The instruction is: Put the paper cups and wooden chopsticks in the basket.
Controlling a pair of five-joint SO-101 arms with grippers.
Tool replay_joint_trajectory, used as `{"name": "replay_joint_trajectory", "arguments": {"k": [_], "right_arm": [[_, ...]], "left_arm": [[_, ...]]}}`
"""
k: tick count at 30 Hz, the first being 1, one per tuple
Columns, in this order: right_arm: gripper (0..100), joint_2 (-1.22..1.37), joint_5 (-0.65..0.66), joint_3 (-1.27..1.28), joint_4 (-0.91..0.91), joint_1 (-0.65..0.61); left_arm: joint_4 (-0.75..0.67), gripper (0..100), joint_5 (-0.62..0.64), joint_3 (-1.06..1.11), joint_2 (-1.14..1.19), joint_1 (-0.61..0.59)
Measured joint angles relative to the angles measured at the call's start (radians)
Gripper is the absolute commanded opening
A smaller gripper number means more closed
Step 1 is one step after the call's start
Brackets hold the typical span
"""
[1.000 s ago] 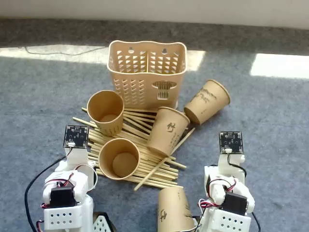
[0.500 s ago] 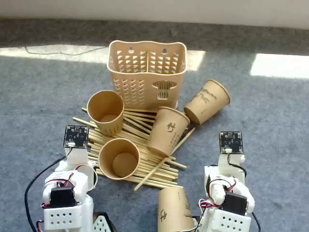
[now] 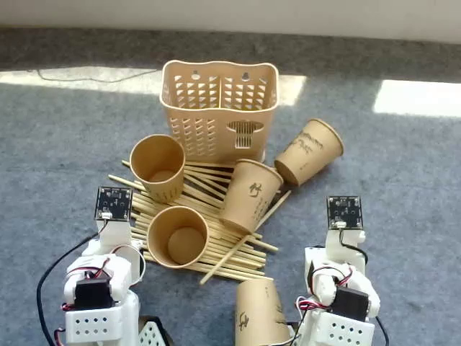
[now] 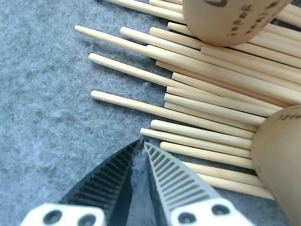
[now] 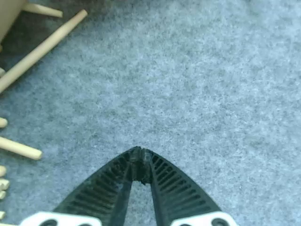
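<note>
A tan plastic basket [image 3: 220,108] stands at the back of the grey carpet. In front of it lies a pile of wooden chopsticks [image 3: 209,227] with two paper cups standing upright on it, one [image 3: 157,167] nearer the basket and one [image 3: 178,236] nearer the arms. A third cup [image 3: 251,194] leans on the pile, a fourth [image 3: 310,151] lies on its side to the right, and a fifth [image 3: 259,313] lies between the arm bases. My left gripper [image 4: 142,143] is shut over bare carpet, its tips just short of the chopstick ends [image 4: 197,113]. My right gripper [image 5: 138,151] is shut over bare carpet.
Both arms are folded back near the front edge, the left arm [image 3: 101,281] and the right arm [image 3: 338,281]. Sunlit patches [image 3: 414,97] lie on the carpet at the back. A thin cable [image 3: 79,74] runs along the back left. Open carpet surrounds the pile on both sides.
</note>
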Motion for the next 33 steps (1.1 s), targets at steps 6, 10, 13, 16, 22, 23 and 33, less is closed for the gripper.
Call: {"name": "replay_joint_trajectory", "arguments": {"k": [6, 10, 13, 16, 22, 23, 33], "right_arm": [[0.5, 0.0, 0.0, 0.0, 0.0, 0.0], [0.5, 0.0, 0.0, 0.0, 0.0, 0.0], [0.5, 0.0, 0.0, 0.0, 0.0, 0.0], [0.5, 0.0, 0.0, 0.0, 0.0, 0.0], [0.5, 0.0, 0.0, 0.0, 0.0, 0.0], [0.5, 0.0, 0.0, 0.0, 0.0, 0.0], [0.5, 0.0, 0.0, 0.0, 0.0, 0.0]], "left_arm": [[0.0, 1, 0.0, 0.0, 0.0, 0.0], [0.0, 1, 0.0, 0.0, 0.0, 0.0], [0.0, 1, 0.0, 0.0, 0.0, 0.0], [0.002, 1, 0.0, 0.0, 0.0, 0.0], [0.009, 1, 0.0, -0.055, -0.002, -0.003], [0.009, 1, 0.0, -0.075, -0.002, -0.011], [0.009, 5, -0.157, -0.384, -0.012, -0.043]]}}
